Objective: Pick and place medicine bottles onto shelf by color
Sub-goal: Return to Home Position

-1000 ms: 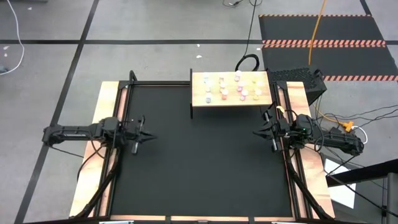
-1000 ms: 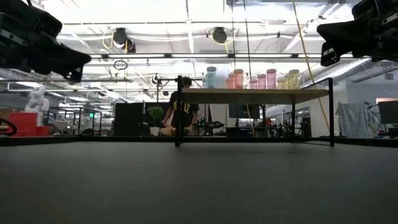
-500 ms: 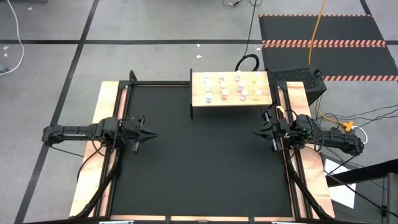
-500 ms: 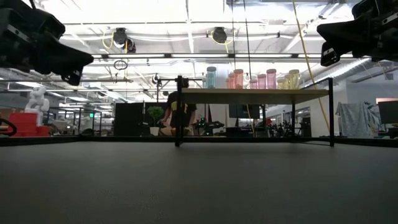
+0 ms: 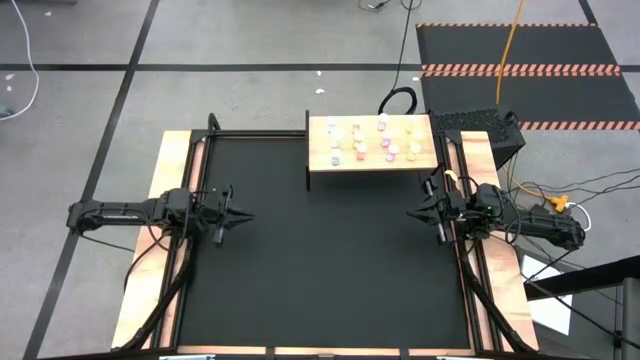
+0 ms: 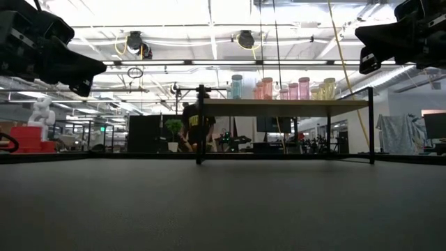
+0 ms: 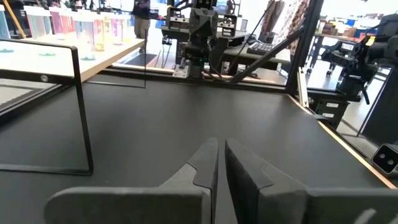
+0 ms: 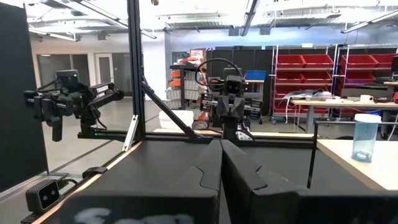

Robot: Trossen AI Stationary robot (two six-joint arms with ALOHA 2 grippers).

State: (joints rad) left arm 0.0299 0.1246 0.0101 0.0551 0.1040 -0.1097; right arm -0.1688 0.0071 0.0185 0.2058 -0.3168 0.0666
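Note:
Several tiny medicine bottles [image 5: 371, 140] with white caps and pink, yellow and blue bodies stand upright on the shelf [image 5: 322, 160], a light-wood board on thin black legs at the table's far edge. In the low view the bottles [image 6: 280, 89] line the shelf top [image 6: 286, 104]. My left gripper [image 5: 243, 215] is shut and empty over the table's left side; its shut fingers show in the left wrist view [image 7: 221, 165]. My right gripper [image 5: 415, 211] is shut and empty over the table's right side, just near of the shelf; its fingers show in the right wrist view [image 8: 221, 163].
The black tabletop [image 5: 320, 270] stretches between the two arms and toward the near edge. Pale wooden strips [image 5: 150, 270] edge it at left and right. A person [image 6: 198, 129] crouches in the room behind the shelf. Cables and a black box [image 5: 495, 128] lie beyond the far right corner.

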